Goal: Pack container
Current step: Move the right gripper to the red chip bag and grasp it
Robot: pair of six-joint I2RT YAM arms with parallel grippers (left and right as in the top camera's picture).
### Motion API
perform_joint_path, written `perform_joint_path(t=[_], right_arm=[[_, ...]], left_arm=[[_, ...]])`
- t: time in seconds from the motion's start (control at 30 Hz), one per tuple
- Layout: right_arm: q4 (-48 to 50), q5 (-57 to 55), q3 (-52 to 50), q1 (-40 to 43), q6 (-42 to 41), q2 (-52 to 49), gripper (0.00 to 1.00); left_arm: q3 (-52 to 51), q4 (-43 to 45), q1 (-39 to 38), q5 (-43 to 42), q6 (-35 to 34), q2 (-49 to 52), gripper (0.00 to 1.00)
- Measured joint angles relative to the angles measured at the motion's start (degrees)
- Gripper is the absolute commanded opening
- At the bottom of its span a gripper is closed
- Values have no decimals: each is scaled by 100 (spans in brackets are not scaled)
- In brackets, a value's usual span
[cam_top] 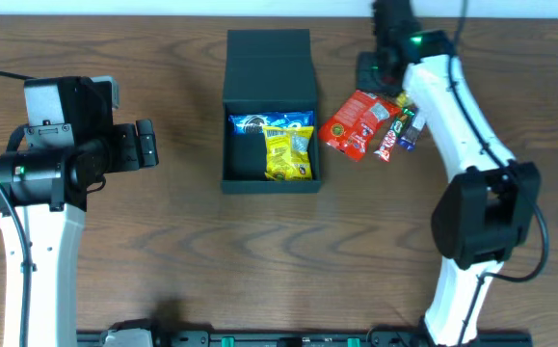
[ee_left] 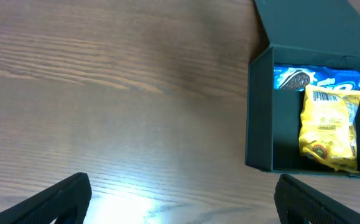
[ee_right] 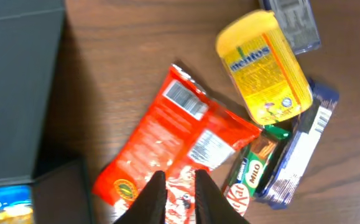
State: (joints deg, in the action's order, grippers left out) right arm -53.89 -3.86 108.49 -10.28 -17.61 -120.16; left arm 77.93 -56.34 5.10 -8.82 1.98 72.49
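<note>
Here, container (ee_right: 18, 81) left of the right end effector (ee_right: 178, 179), fingers (ee_right: 155, 199) slightly apart.

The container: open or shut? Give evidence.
Open: the container has its lid folded back; a blue packet and a yellow packet show inside.

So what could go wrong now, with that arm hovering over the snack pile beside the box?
The red packet, dark blue bar and Milo bar lie crowded together, so the right fingers, only narrowly apart above them, might pinch two wrappers or slip off. The black box already holds a blue packet and a yellow packet; another bag could catch on its wall.
</note>
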Motion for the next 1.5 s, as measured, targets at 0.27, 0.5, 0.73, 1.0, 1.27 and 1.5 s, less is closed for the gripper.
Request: perform_joint_path(t=[0.27,0.5,0.73,1.0,1.27,1.5], right_arm=[[382,393,-577,42,-361,-85,69],[341,481,-584,42,-1202,-420,81],[304,564,-586,42,-1906,-793,80],[380,772,-553,42,-2188,-1034,20],[42,885,-192,42,-2223,-1025,2],[-1377,883,1141,35,-1679,-1276,1]], left_arm=[[0,-2,0,0,0,0,95],[0,0,0,0,0,2,95],[0,0,0,0,0,2,95],[0,-2,0,0,0,2,95],[0,-4,0,0,0,4,95],[0,-28,0,-2,0,11,95]])
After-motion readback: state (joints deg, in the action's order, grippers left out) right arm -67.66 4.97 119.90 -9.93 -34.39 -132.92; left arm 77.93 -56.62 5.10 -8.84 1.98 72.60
